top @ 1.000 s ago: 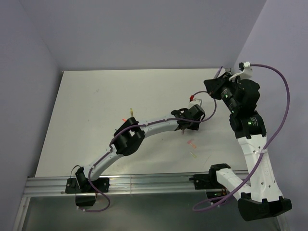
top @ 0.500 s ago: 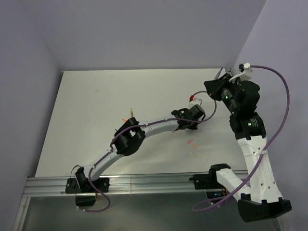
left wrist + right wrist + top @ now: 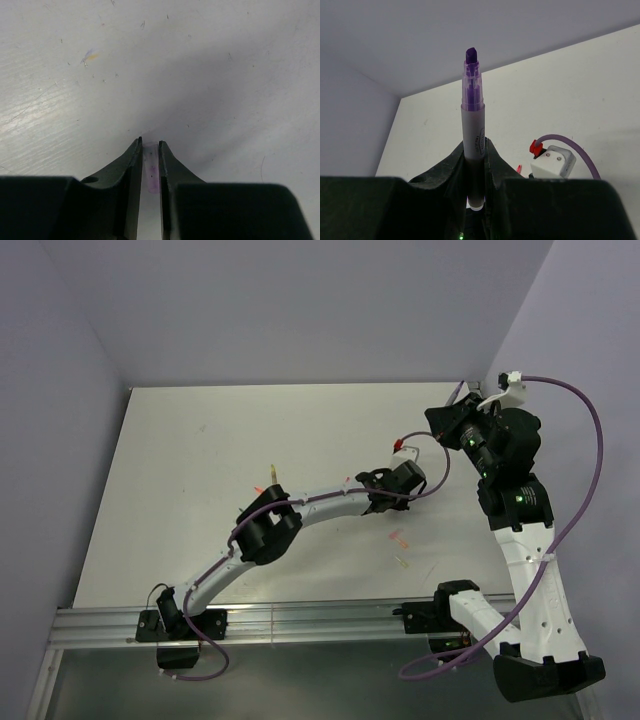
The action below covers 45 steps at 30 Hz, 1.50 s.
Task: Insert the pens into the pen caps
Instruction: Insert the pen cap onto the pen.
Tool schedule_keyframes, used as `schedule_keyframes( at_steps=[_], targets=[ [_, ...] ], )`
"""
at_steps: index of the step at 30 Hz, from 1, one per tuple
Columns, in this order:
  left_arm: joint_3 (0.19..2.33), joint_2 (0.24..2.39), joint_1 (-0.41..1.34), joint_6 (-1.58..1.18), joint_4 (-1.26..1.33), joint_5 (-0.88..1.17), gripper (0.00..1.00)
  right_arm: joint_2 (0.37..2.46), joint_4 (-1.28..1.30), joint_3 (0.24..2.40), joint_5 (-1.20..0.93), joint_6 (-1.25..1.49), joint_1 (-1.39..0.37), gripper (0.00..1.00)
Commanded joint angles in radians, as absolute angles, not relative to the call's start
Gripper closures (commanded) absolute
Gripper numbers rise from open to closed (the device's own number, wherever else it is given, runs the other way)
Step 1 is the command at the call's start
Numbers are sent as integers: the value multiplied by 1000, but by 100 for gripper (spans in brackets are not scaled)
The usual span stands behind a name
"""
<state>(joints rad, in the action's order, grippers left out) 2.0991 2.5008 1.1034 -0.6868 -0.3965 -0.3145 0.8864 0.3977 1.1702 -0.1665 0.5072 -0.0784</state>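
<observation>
Item: purple pen (image 3: 472,115). Upright with its tip bare, barrel gripped low between the right fingers (image 3: 451,165), clear above the tabletop (image 3: 580,100).

Item: pale purple cap (image 3: 151,172). Lay on the tabletop, filling the narrow gap between the left fingers (image 3: 131,167), which were closed against it on both sides (the pinch was possibly not yet firm; the view was too tight to say).

Items: pink cap (image 3: 398,537) and yellow-green cap (image 3: 401,562). Loose, near the left arm.

Step in hand: securing the cap.

Next move called for: lifting it, turning its mouth toward the pen tip, and aligning the two closely.
</observation>
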Motion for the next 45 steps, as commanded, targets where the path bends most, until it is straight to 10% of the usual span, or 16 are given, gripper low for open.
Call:
schedule_keyframes(
  at_steps=[1, 31, 45],
  targets=[
    [2056, 2470, 1108, -629, -488, -367, 100, 871, 359, 1166, -170, 502, -68, 100],
    [1721, 2203, 1002, -436, -446, -429, 99, 914, 325, 1164, -198, 518, -66, 100],
    [1638, 2167, 1002, -459, -425, -446, 65, 916, 318, 1149, -196, 517, -66, 100]
  ],
)
